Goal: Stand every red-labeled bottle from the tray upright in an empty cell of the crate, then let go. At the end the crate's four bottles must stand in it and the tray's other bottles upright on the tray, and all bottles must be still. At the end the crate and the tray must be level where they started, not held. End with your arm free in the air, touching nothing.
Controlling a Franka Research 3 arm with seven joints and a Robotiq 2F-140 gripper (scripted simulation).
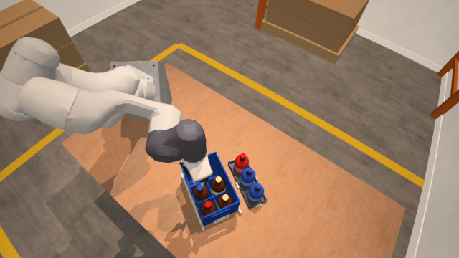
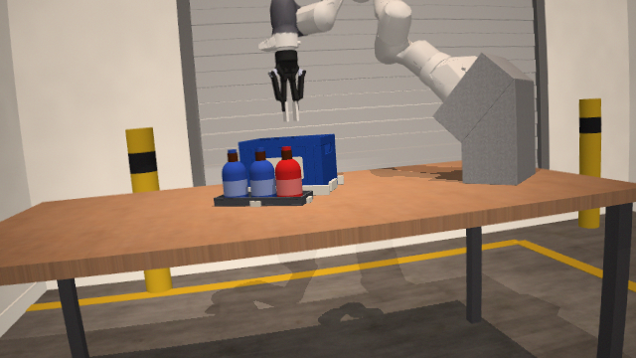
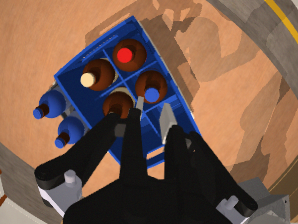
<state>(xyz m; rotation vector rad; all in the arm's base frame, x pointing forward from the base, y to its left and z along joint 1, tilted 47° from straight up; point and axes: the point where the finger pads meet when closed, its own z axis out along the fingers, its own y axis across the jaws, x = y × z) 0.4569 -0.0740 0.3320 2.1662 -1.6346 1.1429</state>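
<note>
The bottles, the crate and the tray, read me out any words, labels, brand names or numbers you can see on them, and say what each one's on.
No readable text in any view.
Bottle labels: plain colour bands on the red bottle and the two blue bottles, no lettering.
Crate: a faint embossed mark near its top corner, too small to read.
Tray: blank.

Cut off by the top edge of the exterior view: upper arm (image 2: 397, 20). Hidden behind the blue crate (image 2: 308, 154) wall there: all four brown bottles. In the top view, far cells of the crate (image 1: 229, 195) covered by the wrist (image 1: 177, 141) and tool (image 1: 202, 183). In the wrist view, blue tray bottles (image 3: 49, 106) in plain view beside the crate's left wall; red one out of sight. Labels too small to read anywhere.
</note>
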